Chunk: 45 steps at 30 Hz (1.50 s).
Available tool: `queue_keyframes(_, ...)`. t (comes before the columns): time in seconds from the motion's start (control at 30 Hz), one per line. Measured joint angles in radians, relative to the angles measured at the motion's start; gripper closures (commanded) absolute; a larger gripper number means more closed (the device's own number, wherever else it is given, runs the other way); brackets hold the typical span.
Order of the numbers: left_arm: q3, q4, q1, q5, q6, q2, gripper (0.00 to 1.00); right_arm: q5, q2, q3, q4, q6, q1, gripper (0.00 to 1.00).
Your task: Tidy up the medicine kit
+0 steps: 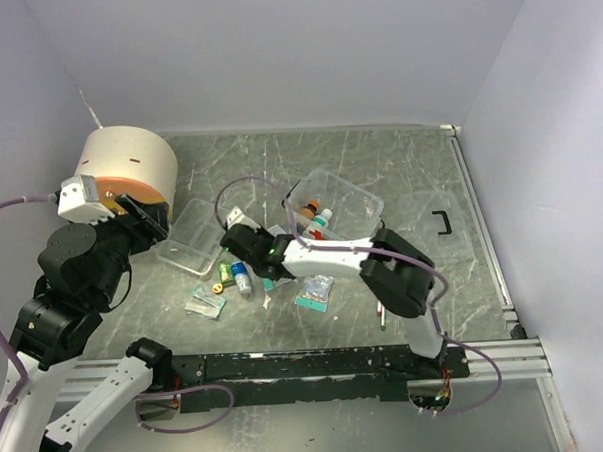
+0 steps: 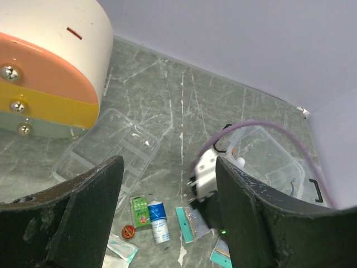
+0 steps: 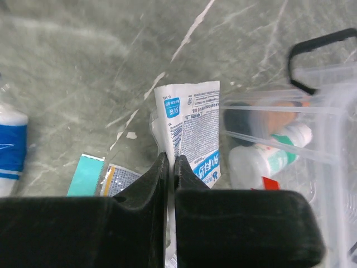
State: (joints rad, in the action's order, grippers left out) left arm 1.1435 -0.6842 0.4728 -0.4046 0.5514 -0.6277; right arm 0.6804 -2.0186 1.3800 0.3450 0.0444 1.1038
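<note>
**Printed Sachet Pinched Beside the Open Medicine Kit**

A flat white sachet (image 3: 192, 125), crinkled and printed in blue, is clamped edge-on between the black fingers of the right gripper (image 3: 171, 163). The jaws are pressed almost together on the thin packet. The sachet is seen just beside the medicine kit (image 1: 365, 198), a clear, glossy rectangular plastic box with rounded corners. The box is set open and slightly askew near the middle of the table (image 1: 409, 161), a grey surface veined like marble. Through the box's wall a white squeeze bottle (image 3: 262, 159) with a green band can be made out, with an orange-topped item next to it. A black loop handle (image 3: 321, 53) is seen at the box's edge.

The clear compartment tray (image 1: 187, 241), divided by thin ribs into cells, is laid apart from the box, to its left. It is placed just in front of a round beige drum (image 1: 129, 163), whose flat face is banded in orange, yellow and pale green and studded with screws.

Small goods are scattered between tray and box. Among them are a small white bottle with a blue label (image 1: 242, 279) and a flat teal-edged packet (image 3: 86, 176). A second black handle (image 1: 442, 223) is left alone towards the right of the table.

The left gripper (image 2: 167, 162) is held above the table near the drum and tray. Its broad matte-black jaws are spread wide, and nothing is gripped between them.
</note>
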Motion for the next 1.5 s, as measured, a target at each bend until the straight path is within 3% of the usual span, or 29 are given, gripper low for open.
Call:
queue_keyframes(0.3,-0.076,0.005,0.0,0.024,0.021,0.019,0.11,-0.25,0.319,-0.023,-0.029,0.177,-0.116,1.0)
queue_keyframes(0.37,-0.107,0.014,0.0,0.074,0.027,0.014,0.07,-0.349,0.392,-0.065,-0.063,0.224,-0.167,1.0)
queue_keyframes(0.57,-0.191,0.081,0.0,0.287,0.045,-0.052,0.08,-0.633,0.558,-0.196,-0.158,0.37,-0.304,1.0)
queue_keyframes(0.87,-0.229,0.252,0.0,0.572,0.172,-0.114,0.08,-0.981,0.752,-0.34,-0.404,0.638,-0.411,1.0)
queue_keyframes(1.13,-0.282,0.549,0.0,0.736,0.39,-0.138,0.1,-1.135,0.823,-0.433,-0.719,0.872,-0.43,1.0)
queue_keyframes(1.5,-0.299,0.767,0.0,0.757,0.564,-0.117,0.02,-1.208,0.785,-0.467,-1.133,1.159,-0.43,1.0)
